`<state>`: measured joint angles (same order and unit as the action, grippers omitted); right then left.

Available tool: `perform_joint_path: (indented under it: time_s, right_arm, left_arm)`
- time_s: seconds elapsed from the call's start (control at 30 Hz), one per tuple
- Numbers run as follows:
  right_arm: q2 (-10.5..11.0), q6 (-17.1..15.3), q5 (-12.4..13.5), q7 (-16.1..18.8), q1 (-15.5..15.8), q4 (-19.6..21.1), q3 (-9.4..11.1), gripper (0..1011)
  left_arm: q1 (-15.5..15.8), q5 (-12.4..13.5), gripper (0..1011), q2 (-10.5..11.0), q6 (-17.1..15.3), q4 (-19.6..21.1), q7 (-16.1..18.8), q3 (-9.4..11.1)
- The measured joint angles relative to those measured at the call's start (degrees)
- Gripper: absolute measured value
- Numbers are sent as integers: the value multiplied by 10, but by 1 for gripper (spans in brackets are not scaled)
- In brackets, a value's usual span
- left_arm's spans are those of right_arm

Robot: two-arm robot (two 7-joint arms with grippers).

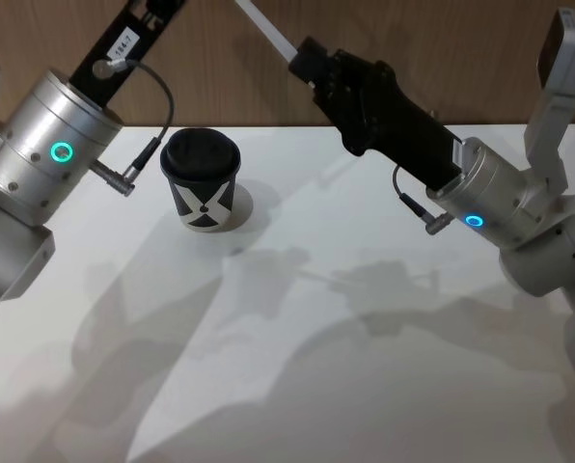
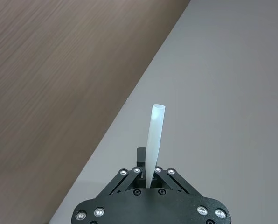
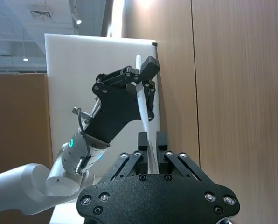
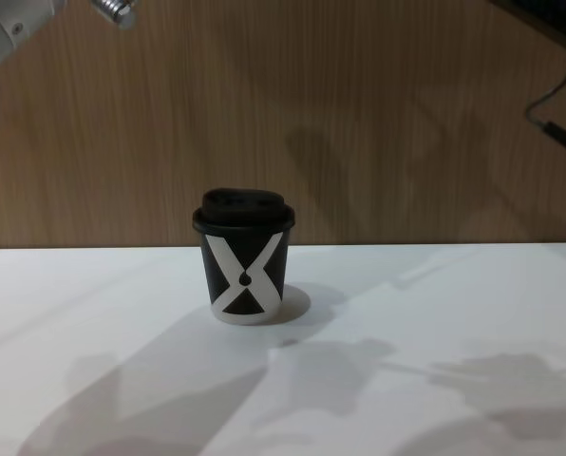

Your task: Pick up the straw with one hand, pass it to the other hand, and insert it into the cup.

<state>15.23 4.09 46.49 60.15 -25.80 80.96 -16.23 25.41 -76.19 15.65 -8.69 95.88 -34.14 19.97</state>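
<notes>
A: What do we count here?
B: We count one cup (image 1: 202, 179) with one lid (image 4: 243, 204), and one straw (image 1: 266, 29).
A: And how many tools do we have?
B: We see two, a left tool (image 3: 140, 75) and a right tool (image 3: 152, 140), plus one desk (image 1: 365, 318).

Bright, even light lays soft overlapping shadows across the table (image 1: 297, 174)

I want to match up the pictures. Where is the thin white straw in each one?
Head view: thin white straw at the top edge, slanting into the right end effector.
Left wrist view: centre, sticking out of the left end effector.
Right wrist view: centre, bridging both end effectors.
Chest view: not in it.
Shared landmark: the brown wooden wall.
</notes>
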Motion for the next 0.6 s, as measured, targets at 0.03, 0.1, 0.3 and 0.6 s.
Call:
perform_joint_path:
  time_s: [0.03, 0.1, 0.3, 0.6]
  right_arm:
    - [0, 0, 0, 0, 0, 0, 0, 105]
    - [0, 0, 0, 0, 0, 0, 0, 153]
    - [0, 0, 0, 0, 0, 0, 0, 342]
    - [0, 0, 0, 0, 0, 0, 0, 629]
  left_arm:
    - [0, 0, 0, 1, 1, 0, 1, 0]
    - [0, -1, 1, 2, 2, 1, 2, 1]
    - [-1, -1, 2, 4, 6, 2, 4, 3]
    - [5, 32, 0, 14, 31, 6, 7, 15]
